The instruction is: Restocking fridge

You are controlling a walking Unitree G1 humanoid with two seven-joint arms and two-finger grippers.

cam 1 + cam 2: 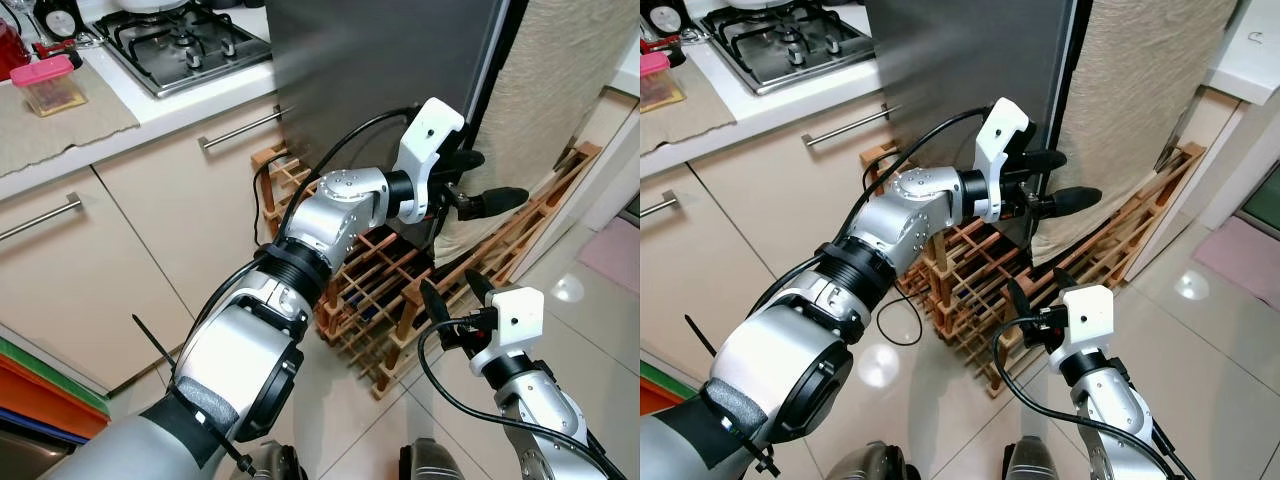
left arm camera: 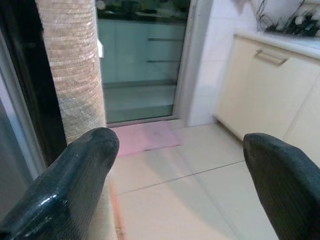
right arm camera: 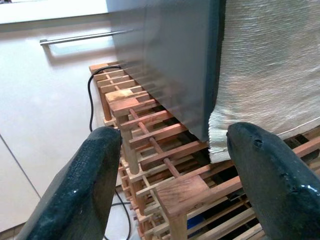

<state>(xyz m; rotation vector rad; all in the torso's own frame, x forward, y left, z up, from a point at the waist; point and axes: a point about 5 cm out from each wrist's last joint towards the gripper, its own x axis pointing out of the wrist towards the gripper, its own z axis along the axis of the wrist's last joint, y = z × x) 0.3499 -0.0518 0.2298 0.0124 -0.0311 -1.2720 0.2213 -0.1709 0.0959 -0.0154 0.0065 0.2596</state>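
Note:
The fridge (image 1: 370,70) is a tall dark grey slab standing shut beside the kitchen counter. My left gripper (image 1: 492,178) is stretched out at the fridge's right edge, open, with nothing between its fingers (image 2: 75,190). It hovers just in front of a beige woven cloth (image 1: 560,100) that hangs to the right of the fridge. My right gripper (image 1: 450,290) is lower and nearer to me, open and empty, pointing at the wooden rack (image 3: 175,190) below the fridge. No item for stocking is in view.
A wooden lattice rack (image 1: 380,300) leans against the fridge's base, with a black cable (image 3: 92,100) beside it. Cream cabinets with bar handles (image 1: 240,128) run to the left under a counter with a gas hob (image 1: 185,40) and a pink-lidded box (image 1: 50,85). Glossy tiled floor (image 1: 590,330) lies to the right.

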